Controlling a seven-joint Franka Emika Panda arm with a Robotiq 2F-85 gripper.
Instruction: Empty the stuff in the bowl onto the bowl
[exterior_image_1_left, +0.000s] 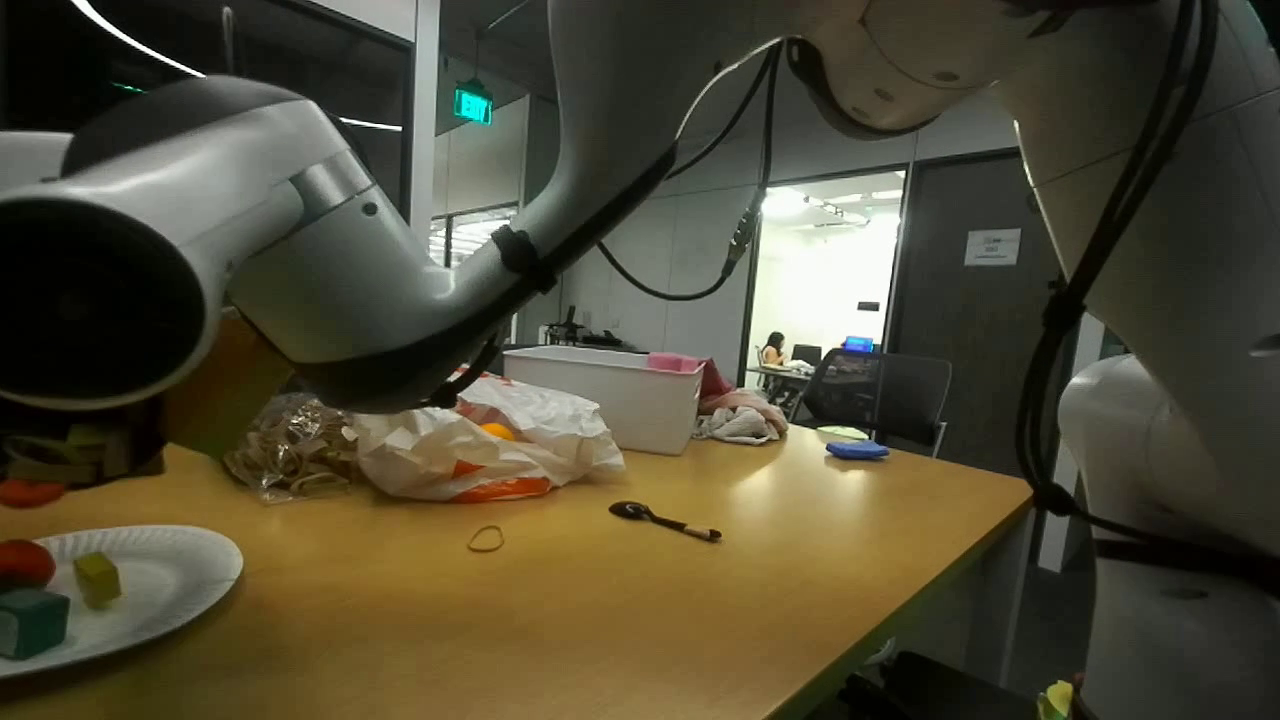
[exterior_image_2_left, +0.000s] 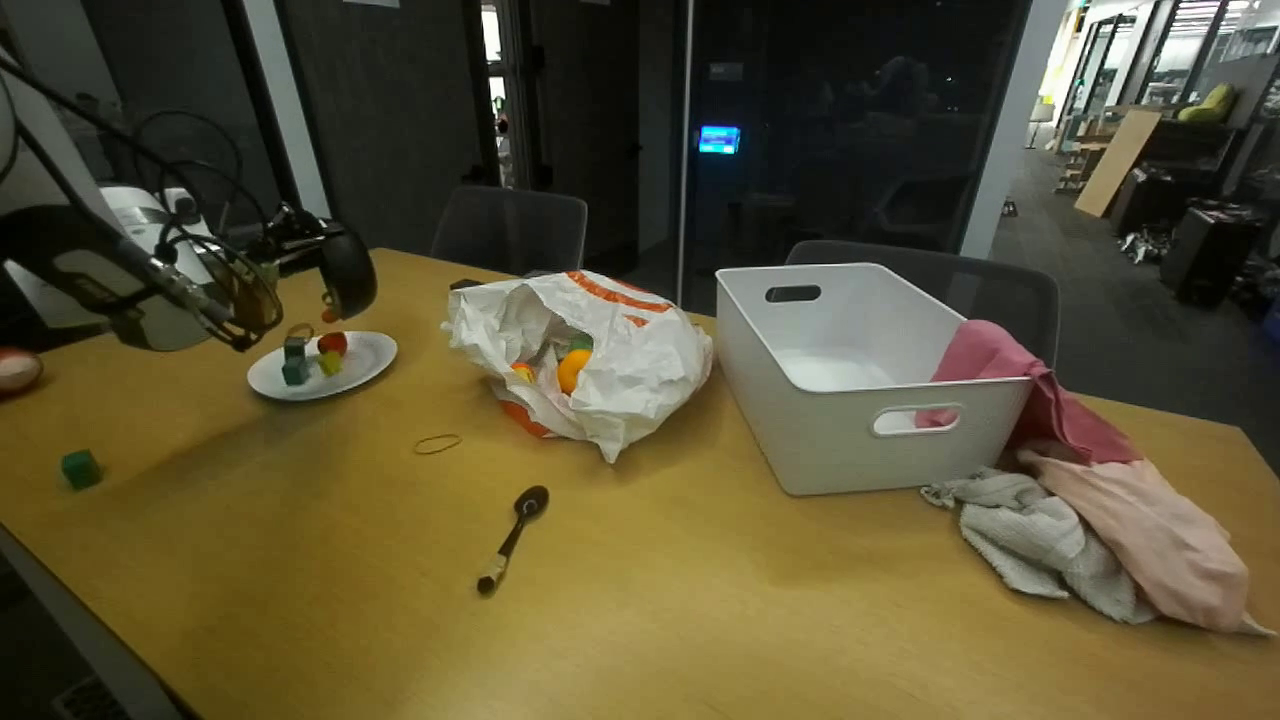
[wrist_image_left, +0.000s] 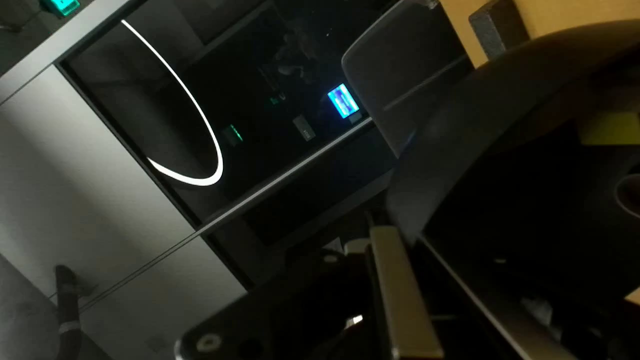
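Nearest in the wrist view, the end effector (wrist_image_left: 406, 237) is clamped on the rim of a tipped black bowl (exterior_image_2_left: 350, 272), held over a white paper plate (exterior_image_2_left: 369, 365) on the counter (exterior_image_2_left: 640, 640). Emptying looks well along: teal blocks (exterior_image_2_left: 295, 373), a yellow block (exterior_image_1_left: 98, 580) and a red piece (exterior_image_1_left: 25, 565) lie on the plate. An orange-red piece (exterior_image_2_left: 330, 313) shows just under the bowl, apart from the plate, so the pour seems unfinished. Whether more sits inside, I cannot tell.
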